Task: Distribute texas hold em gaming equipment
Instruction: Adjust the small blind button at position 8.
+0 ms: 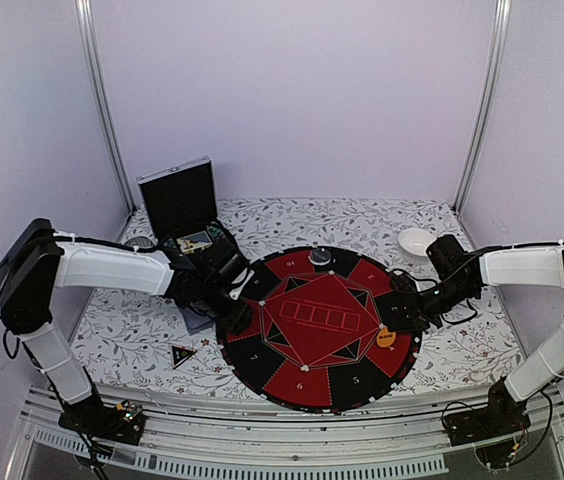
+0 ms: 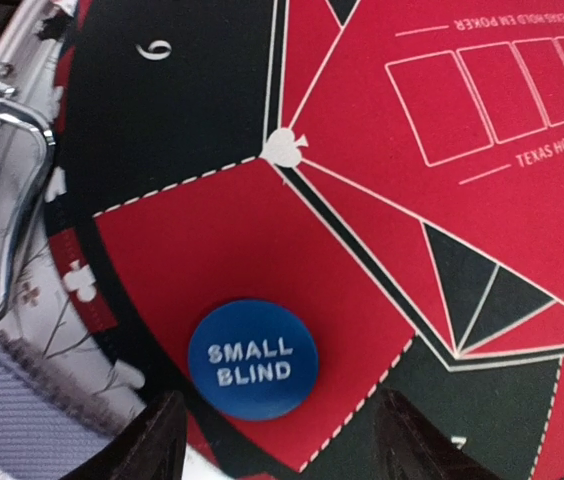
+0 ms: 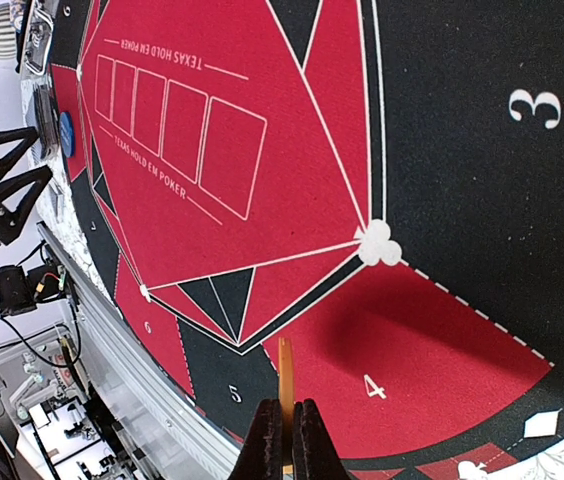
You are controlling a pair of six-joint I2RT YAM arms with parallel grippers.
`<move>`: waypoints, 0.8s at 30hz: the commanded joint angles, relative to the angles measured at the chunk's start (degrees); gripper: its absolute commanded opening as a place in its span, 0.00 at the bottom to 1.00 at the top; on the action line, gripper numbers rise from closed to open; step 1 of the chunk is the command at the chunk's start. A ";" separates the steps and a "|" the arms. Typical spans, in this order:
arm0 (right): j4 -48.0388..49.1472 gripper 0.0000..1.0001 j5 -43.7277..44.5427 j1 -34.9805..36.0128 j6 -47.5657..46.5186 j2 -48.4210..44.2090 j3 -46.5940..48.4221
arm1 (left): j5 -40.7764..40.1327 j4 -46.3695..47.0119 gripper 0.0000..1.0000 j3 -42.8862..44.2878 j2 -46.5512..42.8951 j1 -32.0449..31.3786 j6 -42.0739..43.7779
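White letters on the blue round button (image 2: 252, 358) read "SMALL BLIND". The big round red-and-black mat (image 2: 212, 230) beneath it carries "TEXAS HOLD EM POKER" beside a row of card outlines. White seat numbers 3, 4, 5 and 6 show on it in the right wrist view. The blue round button lies flat on a red sector near the mat's rim, just ahead of the left claw (image 2: 282, 440). It sits centred between that claw's dark fingers (image 2: 157, 445), which stand wide apart and grip nothing. The right claw (image 3: 286, 415) is pinched tight on a thin orange round button (image 3: 285, 375), held on edge over the red sector marked 4. A small black triangular marker (image 1: 182, 353) lies on the floral-patterned tabletop (image 1: 132, 335), just off the mat's left edge.
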 commanded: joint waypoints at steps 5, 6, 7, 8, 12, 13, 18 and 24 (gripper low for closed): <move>0.20 0.02 0.08 -0.17 -1.21 -0.20 0.47 | 2.88 2.78 0.64 3.78 7.13 2.07 0.45; 0.25 0.02 -0.05 -0.20 -1.22 -0.15 0.41 | 2.81 2.78 0.64 3.89 7.49 2.04 0.35; 0.40 0.02 -0.10 -0.20 -1.30 -0.18 0.32 | 2.77 2.70 0.64 3.92 7.77 2.04 0.31; 0.43 0.02 -0.17 -0.21 -1.31 -0.09 0.26 | 3.02 2.69 0.64 3.82 8.02 2.05 0.23; 0.60 0.02 -0.19 -0.23 -1.49 0.05 0.12 | 4.21 2.69 0.62 2.47 7.89 2.04 -0.07; 0.60 0.02 -0.19 -0.18 -1.49 0.13 0.15 | 4.62 2.69 0.61 2.08 7.68 2.04 -0.20; 0.68 0.02 -0.28 -0.17 -1.66 0.59 0.39 | 5.65 2.69 0.59 -0.19 6.11 2.12 -1.13; 0.80 0.02 -0.50 -0.17 -1.69 0.80 0.70 | 5.84 3.21 0.58 -1.85 4.75 2.06 -1.62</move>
